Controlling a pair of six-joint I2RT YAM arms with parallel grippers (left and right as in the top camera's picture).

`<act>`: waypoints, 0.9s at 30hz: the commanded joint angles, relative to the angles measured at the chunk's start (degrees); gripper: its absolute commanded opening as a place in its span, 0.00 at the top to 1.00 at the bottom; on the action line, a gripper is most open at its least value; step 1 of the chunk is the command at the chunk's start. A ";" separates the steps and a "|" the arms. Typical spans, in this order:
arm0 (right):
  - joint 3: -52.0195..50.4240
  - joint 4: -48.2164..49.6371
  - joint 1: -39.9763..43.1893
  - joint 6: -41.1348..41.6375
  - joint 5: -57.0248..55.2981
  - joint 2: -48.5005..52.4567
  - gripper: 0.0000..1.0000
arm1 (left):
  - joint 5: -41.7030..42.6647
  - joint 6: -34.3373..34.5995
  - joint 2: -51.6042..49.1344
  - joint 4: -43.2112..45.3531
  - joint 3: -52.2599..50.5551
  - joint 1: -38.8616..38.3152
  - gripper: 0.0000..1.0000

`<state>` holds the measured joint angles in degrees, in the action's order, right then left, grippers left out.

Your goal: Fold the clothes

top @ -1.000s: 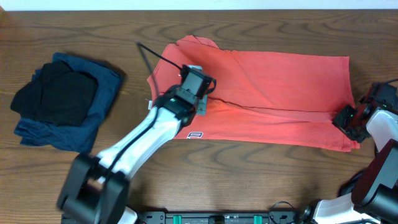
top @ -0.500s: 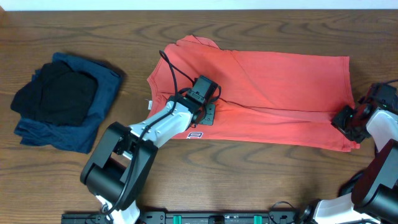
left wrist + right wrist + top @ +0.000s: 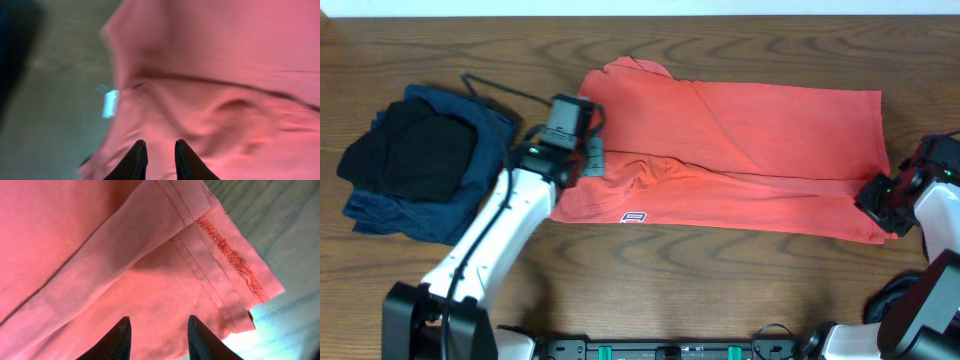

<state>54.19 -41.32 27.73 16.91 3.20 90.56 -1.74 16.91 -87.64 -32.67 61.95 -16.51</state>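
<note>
The narrowly parted left gripper (image 3: pixel 157 150) hangs over rumples in the T-shirt (image 3: pixel 770 150), and the open right gripper (image 3: pixel 157 325) sits above its hem corner (image 3: pixel 240 280), likely to stretch it flat.

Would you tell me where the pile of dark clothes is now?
In the overhead view, the pile of dark clothes lies far left, beside the left gripper and left of the coral-red T-shirt.

Soft, even light falls from above, leaving faint shadows on the table (image 3: pixel 720 280). Motion blur smears the left wrist view, softening the coral T-shirt (image 3: pixel 225 75). The right wrist view is crisp, with pale glare on the table.
</note>
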 commanded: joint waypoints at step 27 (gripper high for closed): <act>-12.17 16.20 -1.88 -8.87 -0.59 -0.39 0.58 | 8.63 1.40 -22.67 -4.17 -2.78 7.23 0.78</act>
<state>43.33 -26.04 26.28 9.30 3.14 90.48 7.55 18.04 -105.47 -35.44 61.17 -10.24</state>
